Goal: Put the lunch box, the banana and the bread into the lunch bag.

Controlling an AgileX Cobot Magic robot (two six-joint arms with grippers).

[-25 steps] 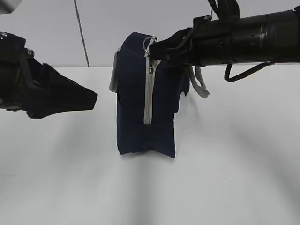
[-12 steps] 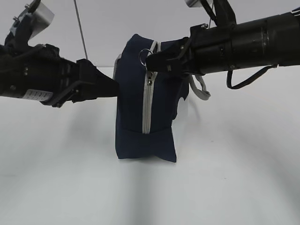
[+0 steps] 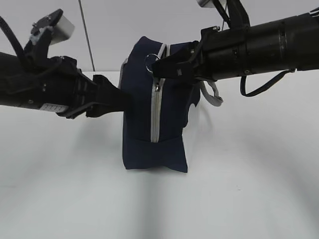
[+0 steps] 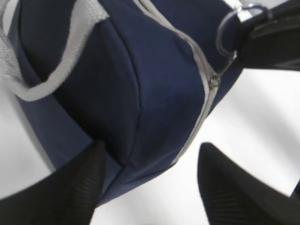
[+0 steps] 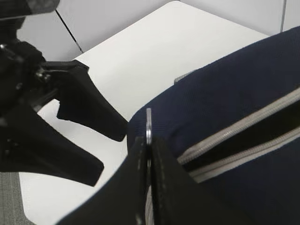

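The navy lunch bag (image 3: 142,124) stands on end mid-table, its grey zipper (image 3: 155,112) facing the exterior view. My right gripper (image 3: 159,67) comes in from the right at the top of the bag and is shut on the metal ring pull (image 3: 151,62), which shows edge-on (image 5: 148,124) between its fingers. Behind the pull, the zipper gapes dark (image 5: 243,136). My left gripper (image 3: 122,99) is open at the bag's left side. In the left wrist view the bag's lower corner (image 4: 126,164) sits between its fingers (image 4: 84,183). The lunch box, banana and bread are out of view.
A white table (image 3: 249,174) carries the bag, with a pale wall and a dark seam line (image 3: 85,35) behind. A grey webbing handle (image 3: 212,92) hangs off the bag's right side, and another loop (image 4: 56,70) lies on the side facing my left gripper.
My left arm has swung in from the left until its open fingers reach the bag's side. My right gripper has drawn the ring pull slightly down in the exterior view, and the top of the bag has shifted with it.
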